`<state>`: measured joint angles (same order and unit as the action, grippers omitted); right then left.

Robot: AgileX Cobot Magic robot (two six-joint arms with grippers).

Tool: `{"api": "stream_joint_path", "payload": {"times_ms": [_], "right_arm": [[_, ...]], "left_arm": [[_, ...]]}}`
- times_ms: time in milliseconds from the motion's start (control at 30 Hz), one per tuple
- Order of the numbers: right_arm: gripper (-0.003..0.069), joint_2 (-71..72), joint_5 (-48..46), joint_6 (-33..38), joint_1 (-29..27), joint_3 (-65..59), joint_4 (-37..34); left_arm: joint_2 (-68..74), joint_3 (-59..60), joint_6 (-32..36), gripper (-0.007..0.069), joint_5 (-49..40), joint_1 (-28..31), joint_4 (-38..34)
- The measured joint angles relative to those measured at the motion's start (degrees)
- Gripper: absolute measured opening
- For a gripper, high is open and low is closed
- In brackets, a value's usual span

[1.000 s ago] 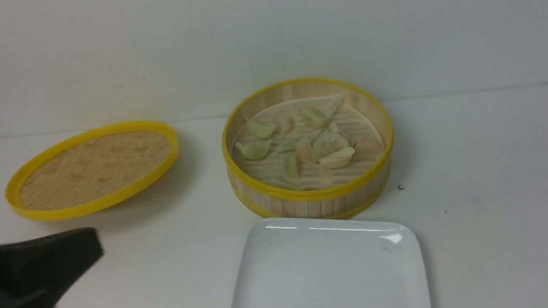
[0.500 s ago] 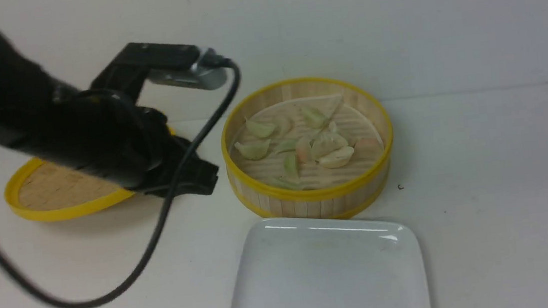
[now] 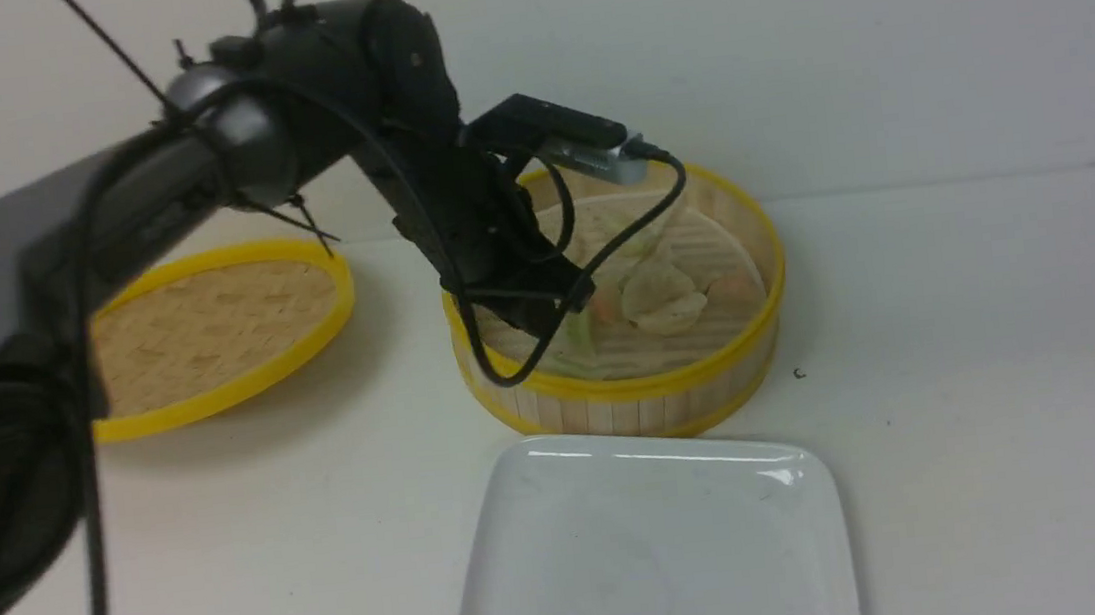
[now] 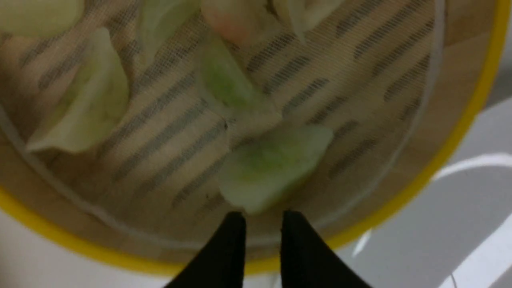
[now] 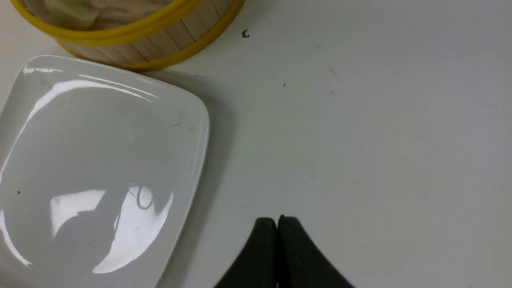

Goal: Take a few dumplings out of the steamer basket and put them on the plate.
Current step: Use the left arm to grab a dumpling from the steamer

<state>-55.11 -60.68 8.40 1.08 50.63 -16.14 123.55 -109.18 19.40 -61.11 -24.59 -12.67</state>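
Note:
The steamer basket stands mid-table with several dumplings on its slatted floor. My left gripper reaches down into its left side. Seen from the left wrist, the left gripper is open by a narrow gap with nothing between the fingers. A pale green dumpling lies just past the tips, near the basket's rim. The white plate sits bare in front of the basket. My right gripper is shut over the table to the right of the plate.
The shallow yellow-rimmed woven lid lies to the left of the basket, behind my left arm. The left arm's cable hangs over the basket's near-left rim. A small dark speck marks the table to the right of the basket.
My left arm swung from the table's left front, past the lid, into the basket. Its jaws have parted slightly. The right gripper's tip came into view at the right edge.

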Motion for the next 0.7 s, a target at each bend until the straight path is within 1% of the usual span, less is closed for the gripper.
{"api": "stream_joint_path", "payload": {"times_ms": [67, 100, 133, 200, 233, 267, 367, 433, 567, 600, 633, 700], "right_arm": [[-0.0010, 0.00, -0.11, -0.14, 0.00, 0.00, 0.00], [-0.0010, 0.00, -0.11, -0.22, 0.00, 0.00, 0.00], [-0.0010, 0.00, -0.29, -0.29, 0.00, 0.00, 0.00], [-0.0010, -0.06, -0.46, -0.29, 0.00, 0.00, 0.00], [-0.0010, -0.06, -0.53, -0.29, 0.00, 0.00, 0.00], [-0.0010, -0.12, -0.70, -0.29, 0.00, 0.00, 0.00], [-0.0010, -0.16, -0.95, -0.29, 0.00, 0.00, 0.00], [-0.0010, -0.16, -1.08, -0.29, 0.00, 0.00, 0.00], [-0.0010, -0.16, -1.34, -0.29, 0.00, 0.00, 0.00], [-0.0010, -0.16, -1.41, -0.29, 0.00, 0.00, 0.00], [-0.0010, -0.16, -1.71, -0.06, 0.00, 0.00, 0.00], [-0.0010, -0.16, -1.88, 0.08, 0.00, 0.00, 0.00]], "left_arm": [[5.03, -5.32, -0.32, 0.0255, 0.07, -0.51, 0.51], [5.63, -5.97, -0.32, 0.0263, 0.15, -0.60, 0.51], [7.48, -8.09, -0.08, 0.0325, 1.01, -0.91, 0.83], [9.36, -9.28, 0.01, 0.0377, 2.28, -1.22, 1.53], [9.55, -9.45, 0.01, 0.0381, 2.42, -1.28, 1.60], [10.97, -9.81, -0.15, 0.0405, 3.89, -1.55, 1.83], [12.75, -9.81, -1.38, 0.0406, 6.34, -1.84, 2.44], [13.71, -9.81, -2.11, 0.0388, 8.33, -2.07, 2.99], [14.29, -10.23, -2.80, 0.0301, 9.14, -2.53, 3.99], [14.28, -10.36, -3.09, 0.0261, 9.02, -2.72, 4.49], [14.28, -10.87, -3.84, 0.0245, 8.19, -3.19, 5.96], [14.21, -11.33, -4.48, 0.0246, 6.87, -3.48, 7.12]]}}
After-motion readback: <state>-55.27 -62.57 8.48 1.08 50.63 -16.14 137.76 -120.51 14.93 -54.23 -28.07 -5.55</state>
